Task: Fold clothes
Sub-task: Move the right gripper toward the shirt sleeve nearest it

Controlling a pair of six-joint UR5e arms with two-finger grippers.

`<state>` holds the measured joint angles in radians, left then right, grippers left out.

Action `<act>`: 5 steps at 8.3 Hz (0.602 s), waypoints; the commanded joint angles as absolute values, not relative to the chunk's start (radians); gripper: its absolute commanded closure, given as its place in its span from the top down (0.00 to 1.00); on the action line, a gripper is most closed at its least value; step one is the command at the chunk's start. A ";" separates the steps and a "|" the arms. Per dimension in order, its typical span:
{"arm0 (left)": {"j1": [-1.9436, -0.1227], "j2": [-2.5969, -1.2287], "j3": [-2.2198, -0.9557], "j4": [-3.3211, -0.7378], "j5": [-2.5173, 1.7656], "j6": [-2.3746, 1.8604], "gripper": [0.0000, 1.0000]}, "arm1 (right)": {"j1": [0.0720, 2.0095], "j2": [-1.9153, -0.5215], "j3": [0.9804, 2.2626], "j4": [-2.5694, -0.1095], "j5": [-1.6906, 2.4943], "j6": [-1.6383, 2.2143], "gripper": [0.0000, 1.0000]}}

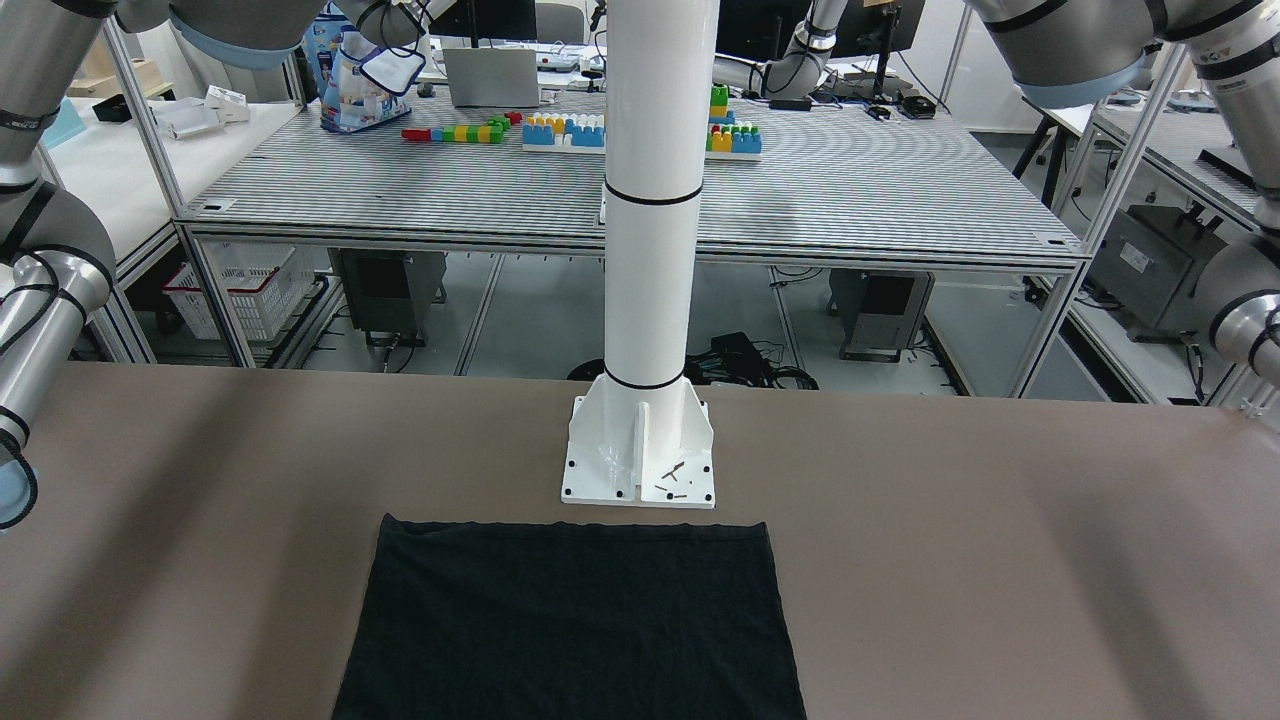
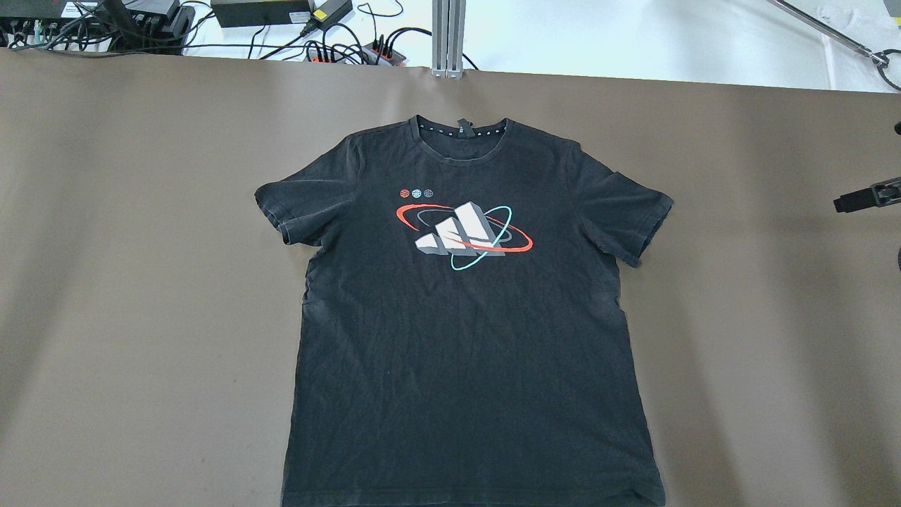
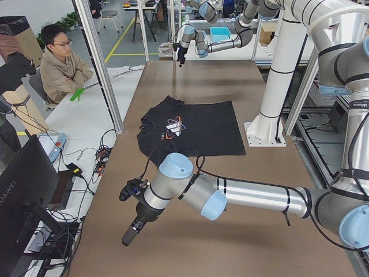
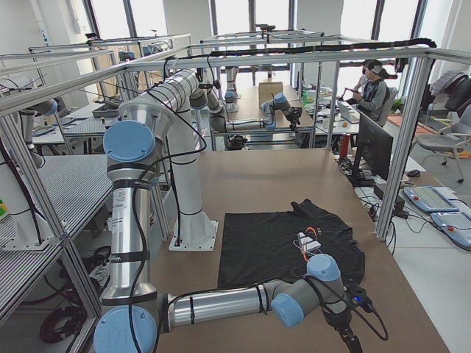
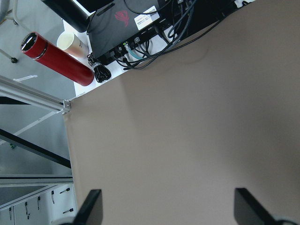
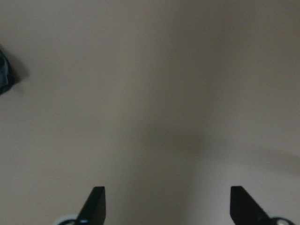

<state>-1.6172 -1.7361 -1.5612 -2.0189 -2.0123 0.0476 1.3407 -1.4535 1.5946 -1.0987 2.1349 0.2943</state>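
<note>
The black T-shirt [image 2: 464,338] lies flat on the table [image 2: 141,282]. The left gripper [image 5: 168,199] gapes wide, empty; the blurry right gripper [image 6: 167,197] seems the same.

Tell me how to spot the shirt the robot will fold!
Find the wide brown table with the tall white round pole. Flat before the pole's base lies a black short-sleeved cloth T-shirt. Only it has white stripes ringed in red and teal.
</note>
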 commanded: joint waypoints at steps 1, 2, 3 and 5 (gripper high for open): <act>-1.583 -1.721 -1.566 -2.023 -2.017 0.034 0.99 | 1.252 -1.389 1.554 -1.048 2.146 0.573 0.94; -1.582 -1.721 -1.571 -2.022 -2.017 -0.024 0.93 | 1.176 -1.352 1.533 -1.022 2.132 0.601 0.94; -1.568 -1.724 -1.578 -2.023 -2.017 -0.120 0.93 | 1.140 -1.310 1.484 -0.979 2.094 0.615 0.94; -1.549 -1.727 -1.588 -2.025 -2.010 -0.150 0.93 | 1.086 -1.246 1.381 -0.895 2.010 0.720 0.94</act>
<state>-1.5633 -1.7247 -1.5806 -2.0237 -2.0140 -0.1067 1.1356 -1.3147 1.4742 -0.9611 2.0780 0.6321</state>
